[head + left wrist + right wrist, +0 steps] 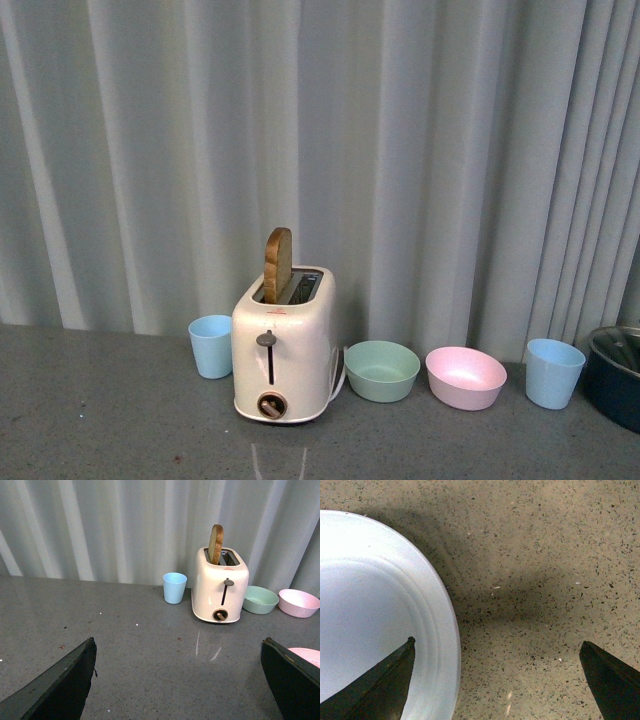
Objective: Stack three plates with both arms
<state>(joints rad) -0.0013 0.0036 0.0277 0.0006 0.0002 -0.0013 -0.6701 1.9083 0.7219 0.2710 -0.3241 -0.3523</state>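
In the right wrist view a light blue plate (370,605) lies flat on the speckled counter. My right gripper (497,641) hangs open just above its rim: one finger is over the plate, the other over bare counter. In the left wrist view my left gripper (178,642) is open over grey counter with nothing between its fingers. A sliver of the pink plate (307,656) shows behind one of its fingers (292,680). The cream plate is out of view. Neither arm nor any plate shows in the front view.
A cream toaster (283,345) holding a bread slice stands at the back by the curtain. A light blue cup (210,345) is to its left. To its right are a green bowl (381,370), a pink bowl (465,377), another cup (554,372) and a dark pot (615,375).
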